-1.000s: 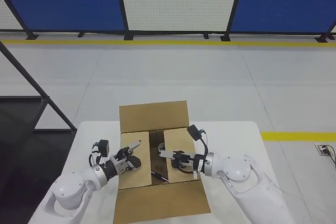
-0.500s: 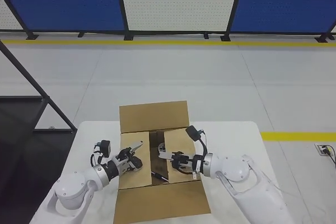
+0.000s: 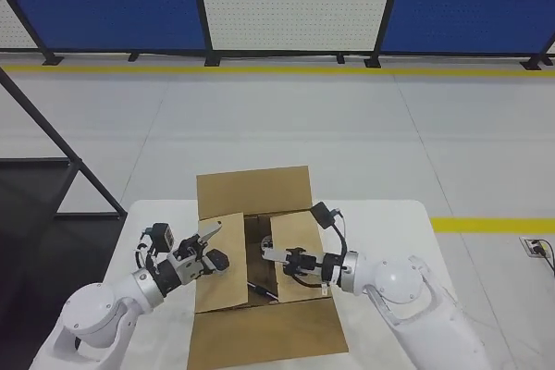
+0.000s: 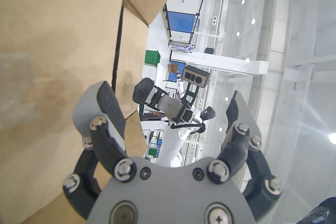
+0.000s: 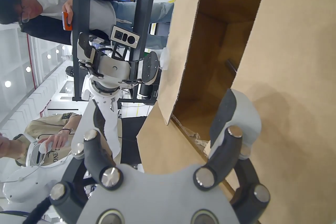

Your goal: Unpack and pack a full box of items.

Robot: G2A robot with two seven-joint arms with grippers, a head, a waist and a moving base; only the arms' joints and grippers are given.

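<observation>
Box open; left end effector, right end effector spread above it.

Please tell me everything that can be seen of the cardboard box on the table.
The cardboard box is plain brown corrugated board and stands upright on the white table, its top unsealed. The far and near flaps lie outward; the two side flaps are partly folded over the opening, with a gap between them. A dark slender item lies inside. The open left gripper and open right gripper sit at the side flaps; contact cannot be told.
</observation>
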